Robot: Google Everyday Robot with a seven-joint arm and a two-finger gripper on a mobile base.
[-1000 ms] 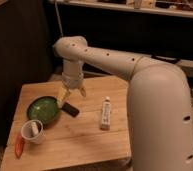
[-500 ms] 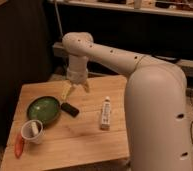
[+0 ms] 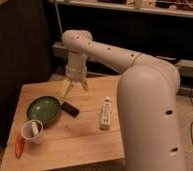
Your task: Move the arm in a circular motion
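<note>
The arm (image 3: 117, 62) reaches in from the right, its thick near segment filling the lower right of the view, and bends down at the elbow over the far edge of the counter (image 3: 85, 137). Over the last second the elbow and wrist have slid rightward and away from the camera; the hand (image 3: 74, 88), which hung beyond the bowl (image 3: 44, 109) a second ago, is still beyond it, above the far part of the counter. That drift, now turning slightly left, reads as part of an arc, so the circular sweep seems under way, though how much of the loop is done cannot be judged from here.

The hand points down, its two pale fingers splayed apart and holding nothing. It hangs clear of everything on the counter.

Below it lie a small dark block (image 3: 70, 108) just beside the bowl, a white tube (image 3: 105, 114) toward the middle, a white cup (image 3: 32, 132) near the front left, and an orange-red thing (image 3: 19, 145) at the left front edge. None of them has shifted.

The tube carries some dark marking, but no brand or lettering can be read anywhere
</note>
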